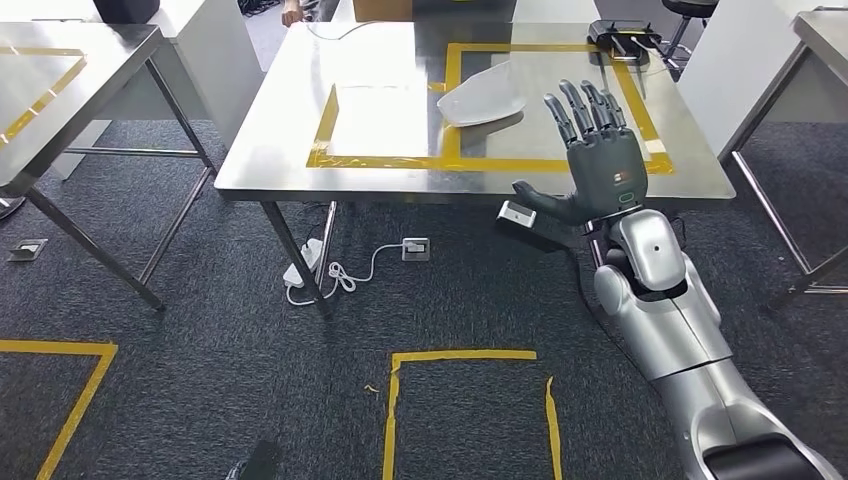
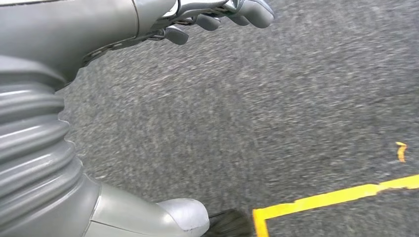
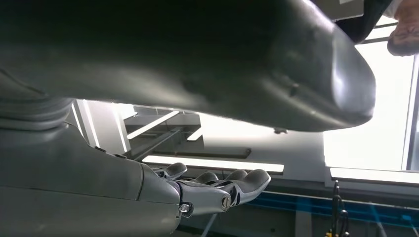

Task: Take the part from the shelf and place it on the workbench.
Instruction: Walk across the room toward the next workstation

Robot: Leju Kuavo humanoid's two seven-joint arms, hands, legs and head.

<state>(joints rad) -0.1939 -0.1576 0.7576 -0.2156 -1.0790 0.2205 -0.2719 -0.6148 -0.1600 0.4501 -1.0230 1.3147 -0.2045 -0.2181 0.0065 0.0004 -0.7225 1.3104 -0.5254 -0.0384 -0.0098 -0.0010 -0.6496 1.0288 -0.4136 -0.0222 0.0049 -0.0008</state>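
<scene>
A pale, curved shell-shaped part (image 1: 482, 100) lies on the steel workbench (image 1: 280, 160), across the yellow tape outline (image 1: 452, 158). My right hand (image 1: 595, 165) is raised at the bench's front edge, a little to the right of the part and nearer to me, not touching it. Its fingers are spread and it holds nothing. In the right wrist view the thumb (image 3: 276, 74) and the fingers (image 3: 222, 187) stand apart with nothing between them. In the left wrist view my left hand (image 2: 217, 15) hangs over the grey carpet, fingers loosely extended and holding nothing.
A black device (image 1: 625, 38) sits at the bench's far right corner. A power strip and white cables (image 1: 320, 272) lie under the bench by its leg. Other steel tables stand at left (image 1: 60, 90) and right (image 1: 810, 60). Yellow tape (image 1: 465, 356) marks the carpet. A person's hand (image 1: 292, 15) shows beyond the bench.
</scene>
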